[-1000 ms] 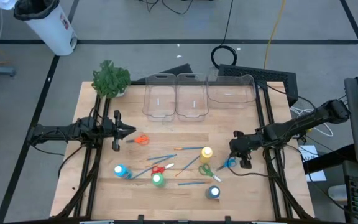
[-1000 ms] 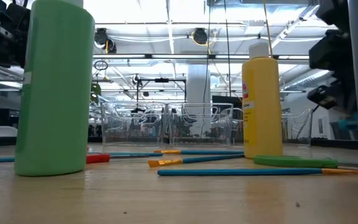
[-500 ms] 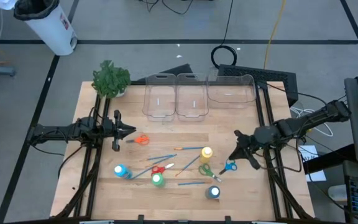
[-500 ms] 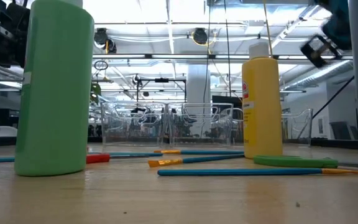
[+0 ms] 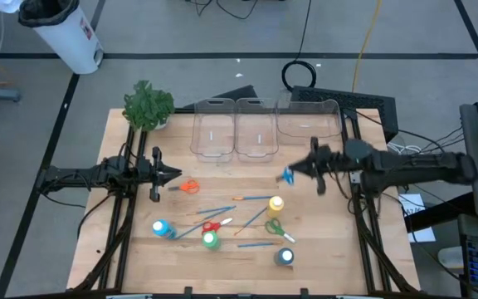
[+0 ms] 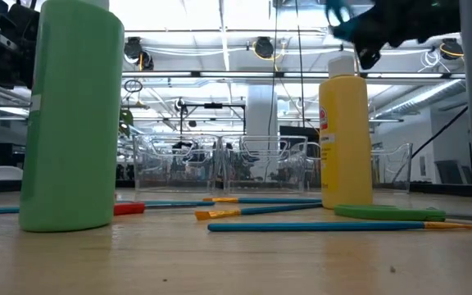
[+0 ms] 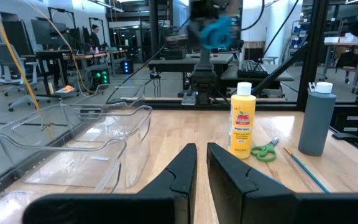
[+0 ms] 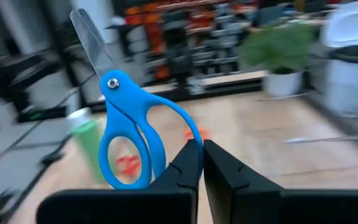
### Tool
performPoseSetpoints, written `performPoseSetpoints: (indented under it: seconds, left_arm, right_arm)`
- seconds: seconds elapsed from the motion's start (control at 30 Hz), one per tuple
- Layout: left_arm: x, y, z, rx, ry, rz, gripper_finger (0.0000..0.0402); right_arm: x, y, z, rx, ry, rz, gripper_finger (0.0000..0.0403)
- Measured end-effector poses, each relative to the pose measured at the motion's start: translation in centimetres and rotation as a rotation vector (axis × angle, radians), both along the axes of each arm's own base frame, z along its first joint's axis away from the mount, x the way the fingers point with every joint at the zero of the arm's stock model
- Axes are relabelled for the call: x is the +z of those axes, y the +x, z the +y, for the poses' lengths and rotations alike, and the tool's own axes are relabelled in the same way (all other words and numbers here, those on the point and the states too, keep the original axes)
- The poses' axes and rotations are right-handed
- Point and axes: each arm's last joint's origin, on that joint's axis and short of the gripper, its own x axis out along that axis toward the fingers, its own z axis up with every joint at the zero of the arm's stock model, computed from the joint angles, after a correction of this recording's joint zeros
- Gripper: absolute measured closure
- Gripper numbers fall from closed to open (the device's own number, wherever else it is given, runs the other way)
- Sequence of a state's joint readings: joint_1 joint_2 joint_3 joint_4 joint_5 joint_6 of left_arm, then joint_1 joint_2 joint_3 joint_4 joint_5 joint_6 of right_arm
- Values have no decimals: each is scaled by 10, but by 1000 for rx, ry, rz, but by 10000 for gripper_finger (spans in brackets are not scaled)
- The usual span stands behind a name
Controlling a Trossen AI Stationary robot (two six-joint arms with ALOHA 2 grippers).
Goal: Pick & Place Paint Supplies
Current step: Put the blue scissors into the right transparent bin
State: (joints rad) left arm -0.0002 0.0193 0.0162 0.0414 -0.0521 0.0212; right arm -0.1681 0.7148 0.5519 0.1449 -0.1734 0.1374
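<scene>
1. Leafy plant (image 5: 148, 105): far-left corner of the tabletop (image 5: 305, 249).
2. Left tool (image 5: 175, 175): well above the left side, fingers nearly together, grasping nothing; orange-handled scissors (image 5: 187, 188) just beside its tip.
3. Blue paint bottle (image 5: 162, 227): near-left, upright.
4. Red-handled scissors (image 5: 213, 225) and green paint bottle (image 5: 211, 240): centre front, close together, amid scattered blue paintbrushes (image 5: 214, 211).
5. Three clear bins (image 5: 264, 126): in a row along the far edge.
6. Yellow paint bottle (image 5: 275, 204): upright, right of centre; green-handled scissors (image 5: 275, 227) just in front.
7. Dark paint bottle (image 5: 285, 257): near front edge.
8. Blue-handled scissors (image 5: 287, 175): raised off the tabletop, in front of the rightmost bin.
9. Right tool (image 5: 295, 171): clenched on the blue-handled scissors, by one handle loop.
</scene>
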Motion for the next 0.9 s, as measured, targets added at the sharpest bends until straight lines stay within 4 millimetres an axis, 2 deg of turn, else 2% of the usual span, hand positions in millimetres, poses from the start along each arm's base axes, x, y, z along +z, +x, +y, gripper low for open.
performPoseSetpoints:
  seconds: [0.2,0.33,0.47,0.57,0.7,0.9]
  left_arm:
    - [0,0,0,0,0,0,355]
    - [0,0,0,0,0,-1,355]
    - [0,0,0,-1,0,-1,355]
    - [0,0,0,0,0,-1,355]
    - [0,0,0,-1,0,0,355]
    - [0,0,0,0,0,-1,355]
  right_arm:
    - [23,-9,-62,-192,14,46,403]
    - [25,-23,-107,-380,-4,169,403]
    - [5,-35,-148,-517,6,322,403]
    - [-15,-40,-171,-562,44,410,403]
    - [-42,-41,-192,-568,86,511,403]
    - [-75,-38,-208,-629,93,686,403]
